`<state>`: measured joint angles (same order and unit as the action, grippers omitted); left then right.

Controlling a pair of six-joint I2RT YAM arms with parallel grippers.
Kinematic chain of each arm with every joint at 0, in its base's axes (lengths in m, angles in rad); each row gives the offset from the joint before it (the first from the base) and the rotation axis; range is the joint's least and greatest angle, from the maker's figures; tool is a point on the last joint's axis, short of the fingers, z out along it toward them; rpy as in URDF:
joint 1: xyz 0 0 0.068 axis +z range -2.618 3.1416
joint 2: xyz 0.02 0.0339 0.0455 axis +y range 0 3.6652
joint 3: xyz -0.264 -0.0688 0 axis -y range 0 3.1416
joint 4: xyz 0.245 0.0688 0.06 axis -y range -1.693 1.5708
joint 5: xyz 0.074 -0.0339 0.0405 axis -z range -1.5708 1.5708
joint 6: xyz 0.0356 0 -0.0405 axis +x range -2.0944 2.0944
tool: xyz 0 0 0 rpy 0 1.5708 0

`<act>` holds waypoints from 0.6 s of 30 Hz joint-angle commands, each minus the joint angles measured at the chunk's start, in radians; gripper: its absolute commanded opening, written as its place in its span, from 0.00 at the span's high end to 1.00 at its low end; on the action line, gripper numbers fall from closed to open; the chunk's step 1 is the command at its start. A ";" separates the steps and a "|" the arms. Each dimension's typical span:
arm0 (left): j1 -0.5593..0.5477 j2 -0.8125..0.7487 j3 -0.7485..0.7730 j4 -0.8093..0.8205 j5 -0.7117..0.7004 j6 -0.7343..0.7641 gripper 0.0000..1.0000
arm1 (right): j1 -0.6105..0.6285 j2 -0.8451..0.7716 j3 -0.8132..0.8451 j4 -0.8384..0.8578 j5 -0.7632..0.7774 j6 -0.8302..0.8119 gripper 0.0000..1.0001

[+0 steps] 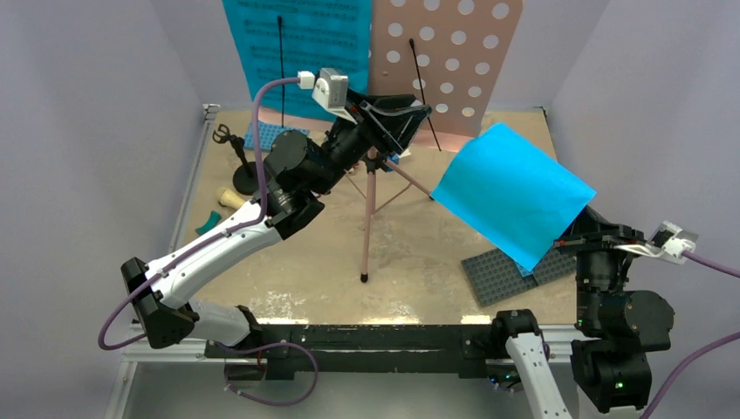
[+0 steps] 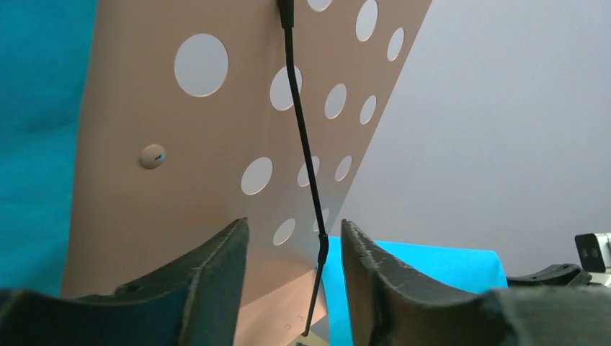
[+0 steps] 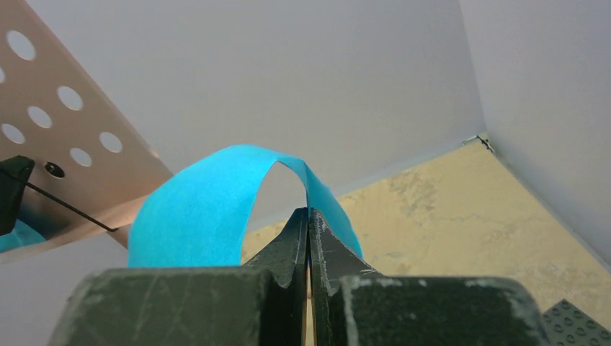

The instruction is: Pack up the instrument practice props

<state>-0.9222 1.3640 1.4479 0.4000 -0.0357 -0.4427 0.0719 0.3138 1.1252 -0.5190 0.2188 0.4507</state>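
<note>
While it pinches shut on a corner of a blue sheet (image 1: 510, 192), the right hand (image 3: 308, 220) holds that page up in the air over the right side of the tabletop (image 1: 419, 253). The left hand (image 2: 294, 225) is partly open and holds nothing. Its arm reaches up high to the pink board (image 2: 122, 216) of the music stand (image 1: 369, 218). A thin black wire (image 2: 306, 158) on the board shows in the gap. Another blue page (image 1: 297, 44) sits on the board. A cream microphone (image 1: 231, 198) lies at the left, near a black mic stand (image 1: 240, 161). A grey bumpy plate (image 1: 497, 275) lies at the right. The walls (image 1: 87, 131) are pale.
</note>
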 commanded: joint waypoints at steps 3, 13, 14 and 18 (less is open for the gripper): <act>0.000 -0.105 -0.067 0.005 0.017 -0.029 0.34 | 0.005 -0.039 -0.088 -0.015 0.062 -0.017 1.00; 0.000 -0.285 -0.256 -0.041 0.064 -0.127 0.00 | 0.004 0.084 -0.249 -0.034 0.017 0.029 1.00; -0.001 -0.308 -0.280 -0.048 0.063 -0.140 0.00 | 0.005 0.101 -0.261 -0.030 0.002 0.031 1.00; -0.001 -0.426 -0.421 -0.058 0.041 -0.199 0.00 | 0.003 0.198 -0.295 -0.038 -0.033 0.056 1.00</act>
<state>-0.9226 1.0351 1.1351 0.3504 0.0032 -0.5629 0.0719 0.4438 0.8555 -0.5629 0.2241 0.4728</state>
